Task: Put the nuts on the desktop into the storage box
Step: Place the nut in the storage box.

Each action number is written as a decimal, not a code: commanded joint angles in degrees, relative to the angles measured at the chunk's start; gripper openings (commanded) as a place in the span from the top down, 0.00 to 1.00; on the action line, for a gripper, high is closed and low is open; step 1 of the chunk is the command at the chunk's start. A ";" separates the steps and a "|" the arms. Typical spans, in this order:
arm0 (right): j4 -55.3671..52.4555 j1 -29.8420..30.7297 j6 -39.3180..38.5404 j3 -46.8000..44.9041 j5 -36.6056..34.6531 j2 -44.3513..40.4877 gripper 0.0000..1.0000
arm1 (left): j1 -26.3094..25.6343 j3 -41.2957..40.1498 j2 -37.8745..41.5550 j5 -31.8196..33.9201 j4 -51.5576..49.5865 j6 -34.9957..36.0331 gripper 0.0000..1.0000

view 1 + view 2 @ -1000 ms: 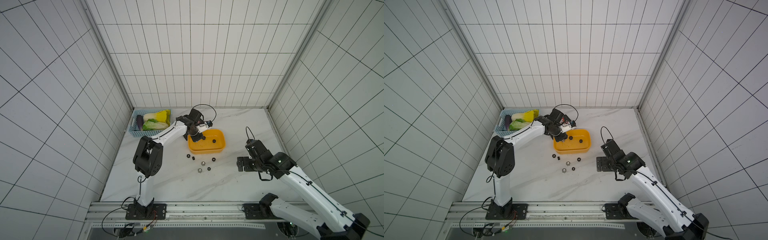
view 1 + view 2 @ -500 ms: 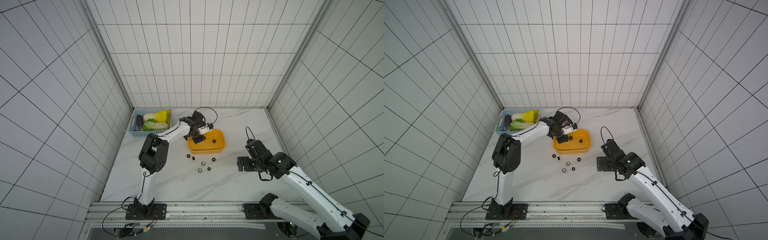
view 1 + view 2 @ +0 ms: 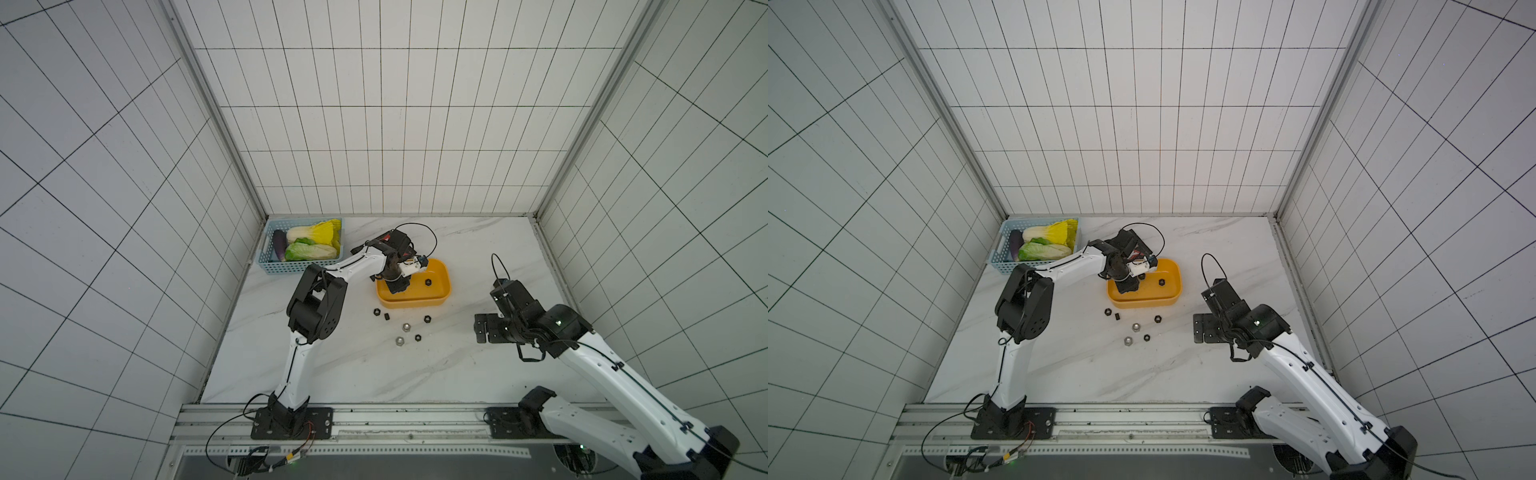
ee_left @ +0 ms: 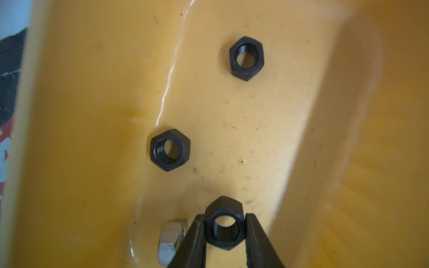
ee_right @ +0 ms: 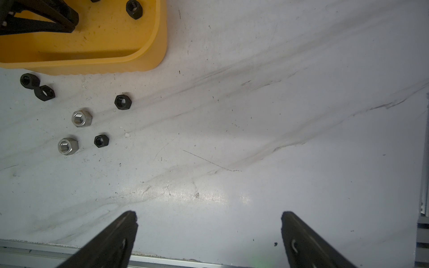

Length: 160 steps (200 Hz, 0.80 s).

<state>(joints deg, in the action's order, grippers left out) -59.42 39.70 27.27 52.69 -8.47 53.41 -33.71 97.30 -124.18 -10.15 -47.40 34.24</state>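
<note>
White desktop [image 3: 353, 365], in a top view, bore six nuts [image 3: 405, 328] at 6 o'clock from the storage box [image 3: 415, 302]; left wrist, left gripper [image 4: 224, 216] pinched a black nut [image 4: 224, 232], presumably light, rigid and slippery, across its flats inside it; right wrist, right gripper [image 5: 209, 218] gaped empty.

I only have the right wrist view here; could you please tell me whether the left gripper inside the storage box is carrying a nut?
Observer: Yes. The left wrist view shows the left gripper closed on a gripped black nut, low over the storage box floor.
Operator: Thank you. How many other nuts lie in the box? I can make out only one clearly.
Observer: Three lie loose: a middle black nut, a far black nut, and a silver nut right beside one finger.
</note>
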 commanded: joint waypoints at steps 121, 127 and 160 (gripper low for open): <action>0.35 -0.27 -0.15 -1.53 0.17 -1.03 0.01 | -0.47 -0.74 10.52 -2.78 -3.49 -0.72 0.48; 0.27 -0.28 -0.27 -1.46 0.50 -0.94 0.00 | -0.37 -1.44 12.00 -3.07 -3.59 -0.71 0.48; -0.53 -0.27 -0.39 -0.36 1.29 -0.25 0.01 | 0.71 -5.84 20.99 -6.54 -3.96 -2.00 0.47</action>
<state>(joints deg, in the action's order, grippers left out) -59.40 39.72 27.22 52.69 -7.84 53.01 -33.82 94.04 -109.43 -12.71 -50.48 33.56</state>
